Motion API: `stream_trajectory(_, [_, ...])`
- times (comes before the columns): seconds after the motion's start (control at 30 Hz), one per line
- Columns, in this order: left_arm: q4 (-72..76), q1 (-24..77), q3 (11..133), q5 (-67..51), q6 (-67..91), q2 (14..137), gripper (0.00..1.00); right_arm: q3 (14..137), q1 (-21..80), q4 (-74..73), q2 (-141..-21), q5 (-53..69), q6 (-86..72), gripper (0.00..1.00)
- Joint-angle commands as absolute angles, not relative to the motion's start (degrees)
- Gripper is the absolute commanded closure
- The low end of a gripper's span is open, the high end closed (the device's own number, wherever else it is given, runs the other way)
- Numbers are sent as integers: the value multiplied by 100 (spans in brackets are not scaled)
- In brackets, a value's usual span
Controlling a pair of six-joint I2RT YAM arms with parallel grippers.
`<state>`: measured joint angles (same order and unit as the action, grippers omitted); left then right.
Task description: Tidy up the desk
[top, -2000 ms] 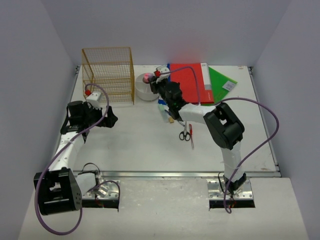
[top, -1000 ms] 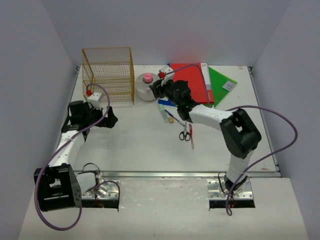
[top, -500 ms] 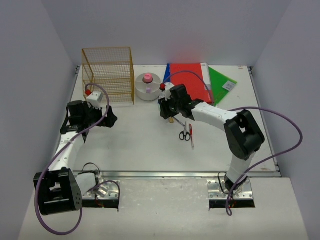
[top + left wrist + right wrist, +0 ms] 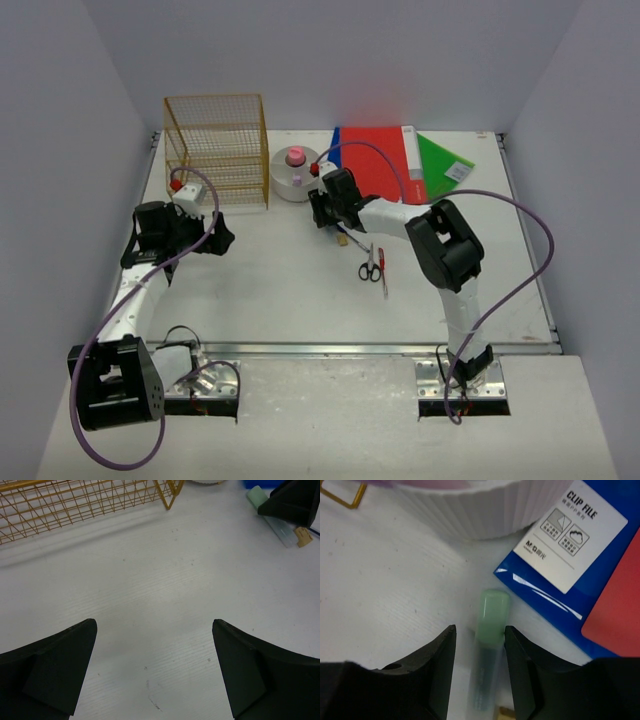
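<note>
Pickup step. Right fingers point(image 4: 432, 660) straddle green-capped marker point(image 4: 492, 611), lower centre of the wrist view; part-closed, not yet clamped. Left fingers point(image 4: 55, 655) wide apart, empty, above white desk point(image 4: 165, 580). Next: finish squeeze, lift straight.

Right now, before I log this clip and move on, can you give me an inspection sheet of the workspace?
Surface: desk, white and matte, metal rail along the near edge.
Job's things: green-capped marker lying beside the blue clip file; scissors nearer the arms; white ribbed tub to put things in.
Clutter: gold wire rack, red folder, green folder along the far side.
Grippers: left gripper open over bare desk; right gripper open, jaws either side of the marker, a gap showing on one side.
Cables: purple cable looping from each arm.
Surroundings: pale walls on three sides; nothing else seen.
</note>
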<state>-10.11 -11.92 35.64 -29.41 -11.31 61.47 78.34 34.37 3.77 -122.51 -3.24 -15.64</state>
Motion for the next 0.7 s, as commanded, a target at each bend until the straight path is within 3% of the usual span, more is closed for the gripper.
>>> stream_trajectory(0.0, [-827,-1265,3568,-2997,-1160,6142,0,8312,3454,852,-12450,-563,-1486,55])
stream_trajectory(0.3, [-817,-1274,3603,-2997,-1151,6267,0,8438,3454,905,-12788,-589,-1301,60])
stream_trajectory(0.67, [-869,-1272,3630,-3047,-1151,6268,0,8007,3457,-326,-11923,-463,-958,78])
